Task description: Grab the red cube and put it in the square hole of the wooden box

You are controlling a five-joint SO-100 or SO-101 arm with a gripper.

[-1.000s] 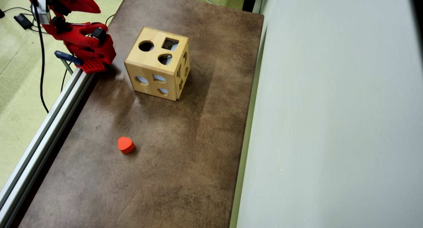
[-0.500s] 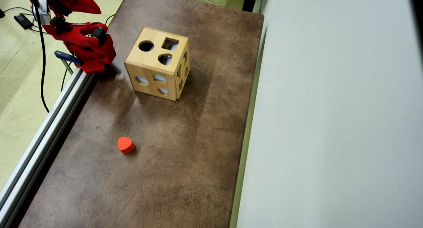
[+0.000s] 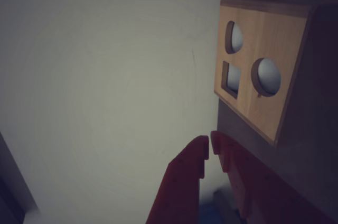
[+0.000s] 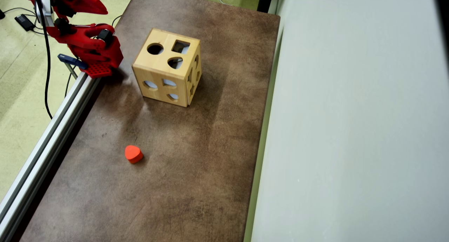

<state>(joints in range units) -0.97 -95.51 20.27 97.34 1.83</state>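
A small red block (image 4: pixel 133 153) with a rounded, roughly triangular top lies alone on the brown table (image 4: pixel 196 158), nearer the front left in the overhead view. It is out of the wrist view. The wooden box (image 4: pixel 166 68) stands at the back; its top face has a round hole, a square hole (image 4: pixel 180 46) and a rounded one. The box (image 3: pixel 264 76) and its square hole (image 3: pixel 231 78) also show on the right of the wrist view. My red gripper (image 3: pixel 209 142) is shut and empty. In the overhead view the gripper (image 4: pixel 103 11) is folded back at the top left, far from the block.
An aluminium rail (image 4: pixel 52 129) runs along the table's left edge, with the arm's base (image 4: pixel 94 58) clamped at its far end. A pale wall panel (image 4: pixel 350 129) borders the table's right side. Cables (image 4: pixel 45 77) hang over the floor at left.
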